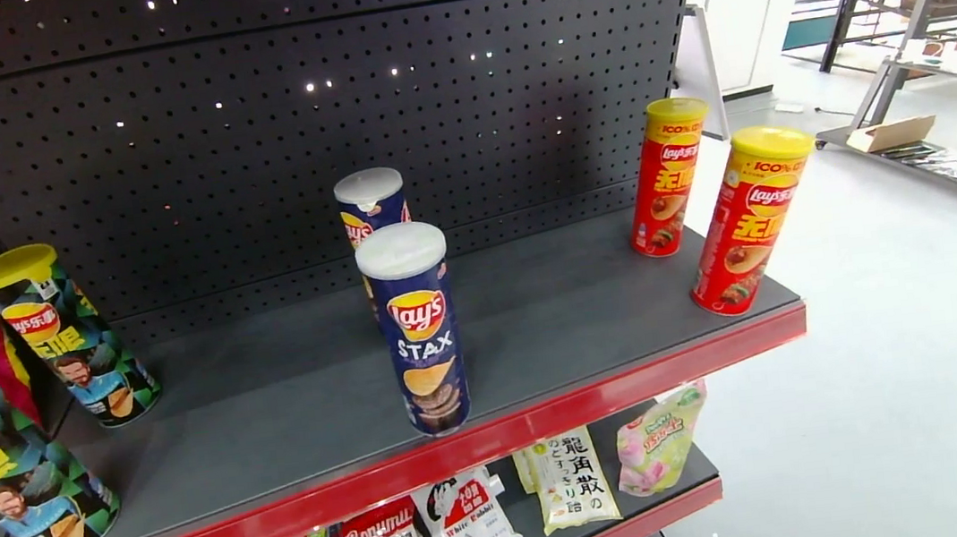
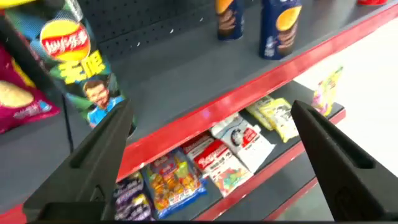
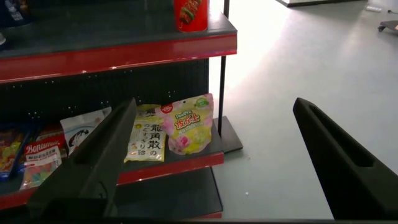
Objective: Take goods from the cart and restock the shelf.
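Grey shelf (image 1: 277,399) with a red front lip faces the robot. Left hand (image 2: 208,115) and right hand (image 3: 214,106) both gape wide before it, holding nothing. A tall blue can (image 1: 419,338) stands at the front edge, a second can (image 1: 370,204) behind; a passing arm could likely tip it off.

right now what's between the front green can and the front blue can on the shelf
Nothing: in the head view the grey shelf is bare between the front green can and the front blue can.
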You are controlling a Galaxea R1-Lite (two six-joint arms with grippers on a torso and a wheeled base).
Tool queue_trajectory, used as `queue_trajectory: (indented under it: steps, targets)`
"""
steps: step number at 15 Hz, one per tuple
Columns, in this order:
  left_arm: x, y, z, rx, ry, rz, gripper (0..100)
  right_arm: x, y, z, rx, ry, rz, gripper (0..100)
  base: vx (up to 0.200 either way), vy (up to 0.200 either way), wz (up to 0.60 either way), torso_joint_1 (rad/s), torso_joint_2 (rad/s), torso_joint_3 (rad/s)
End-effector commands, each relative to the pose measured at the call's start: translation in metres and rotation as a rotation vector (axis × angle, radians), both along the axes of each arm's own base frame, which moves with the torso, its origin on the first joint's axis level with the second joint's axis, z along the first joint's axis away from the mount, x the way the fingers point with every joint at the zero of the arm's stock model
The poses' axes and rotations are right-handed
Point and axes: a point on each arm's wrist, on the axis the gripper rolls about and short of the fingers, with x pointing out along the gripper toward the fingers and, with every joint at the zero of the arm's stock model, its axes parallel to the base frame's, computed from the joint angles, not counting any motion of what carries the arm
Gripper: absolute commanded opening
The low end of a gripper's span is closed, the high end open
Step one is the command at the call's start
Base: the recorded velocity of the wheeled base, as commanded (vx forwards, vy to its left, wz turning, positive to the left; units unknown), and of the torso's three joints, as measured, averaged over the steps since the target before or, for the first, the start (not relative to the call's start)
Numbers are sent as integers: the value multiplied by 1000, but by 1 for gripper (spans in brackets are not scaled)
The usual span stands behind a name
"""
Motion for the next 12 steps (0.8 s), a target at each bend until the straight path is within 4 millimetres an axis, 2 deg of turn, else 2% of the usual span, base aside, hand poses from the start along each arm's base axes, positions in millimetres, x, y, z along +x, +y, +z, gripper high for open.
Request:
queue_trajectory:
  steps: [1,8,10,12]
  targets:
    - [1,1,0,1,4,-32,100,0,0,0,-1,1,-1,100,0,0,600,17,7,-2]
    - [1,1,0,2,0,-21,100,0,0,0,2,1,-1,100,0,0,600,7,3,2]
    - [3,1,5,-18,16,12,100,0,0,0,5,1,1,100,0,0,0,0,0,0]
    - [8,2,7,-105,63,234,100,0,0,0,5,1,1,100,0,0,0,0,0,0]
